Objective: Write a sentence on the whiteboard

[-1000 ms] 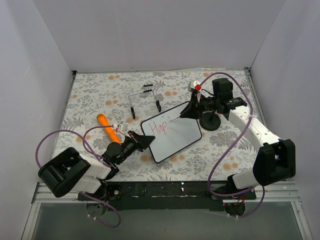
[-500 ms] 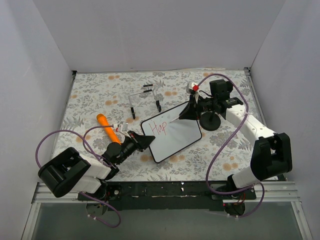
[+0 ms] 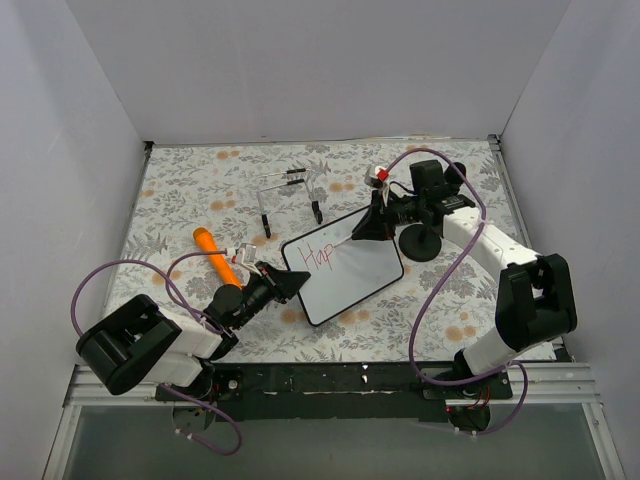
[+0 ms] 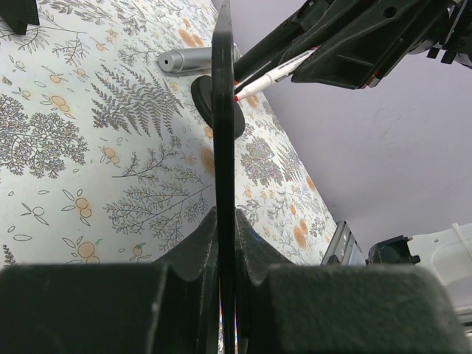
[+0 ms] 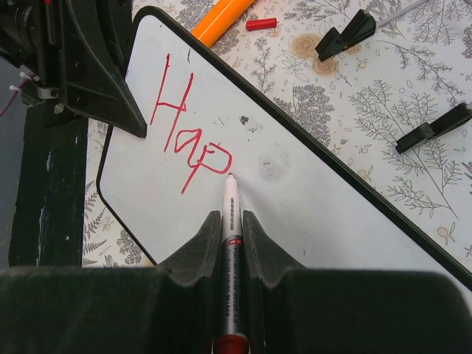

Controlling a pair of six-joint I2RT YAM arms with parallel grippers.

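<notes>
Change: the right gripper [image 3: 365, 226] has shifted a little left along the far edge of the whiteboard [image 3: 352, 272] since a second ago, and the right arm's elbow has drawn inward. The writing is unchanged.
Writing: the sentence [image 5: 188, 136] reads only "Hap" in red, on the board's upper left part. No print on the marker [image 5: 230, 198] is legible.
Right arm: it reaches in from the right with the forearm angled left, its fingers pressed onto the marker. The tip touches the board just after the "p".
Left arm: it is stretched toward the board's near-left corner, with the left gripper [image 4: 225, 240] pinching the board's edge.
Board position: mid-table, between both grippers. It is held well above the table by its gripped edge.
</notes>
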